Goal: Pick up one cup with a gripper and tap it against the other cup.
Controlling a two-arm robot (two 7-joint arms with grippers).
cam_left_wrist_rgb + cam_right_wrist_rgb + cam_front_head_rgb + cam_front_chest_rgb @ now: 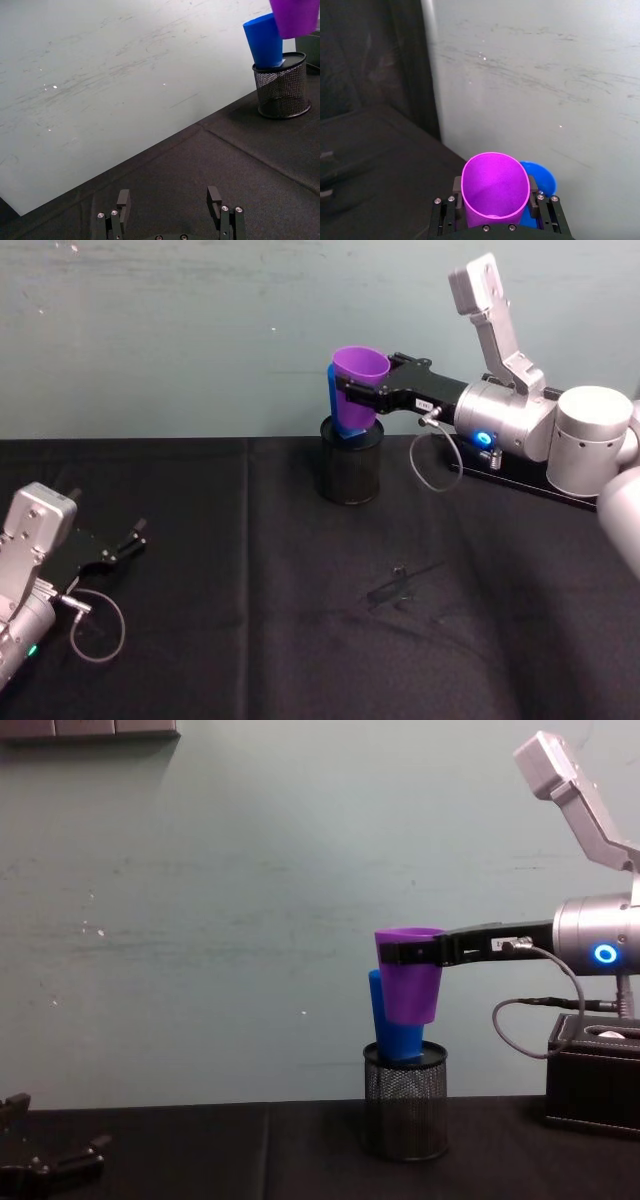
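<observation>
Two cups up at the back of the desk [250, 570], hard by the wall. Right end effector [412, 952] clamped across the purple cup [362, 368] just under the rim, mouth up, carried in the air. High grip, presumably to leave the tapered body bare for the knock. Blue cup [392, 1025] standing upright on the upturned black mesh pen holder [404, 1112], so its whole body free to be struck. Purple wall touching or just beside the blue one's upper wall (actual contact not tellable, overlapping from every angle). Looks like the tap itself, or a hair either side of it. Room to move: wall close behind, holder top right beneath the purple base, open desk forward and to the left for backing away. Left end effector [169, 199] parked low at the near left of the desk, fingers spread, holding nothing, well apart from both cups.
</observation>
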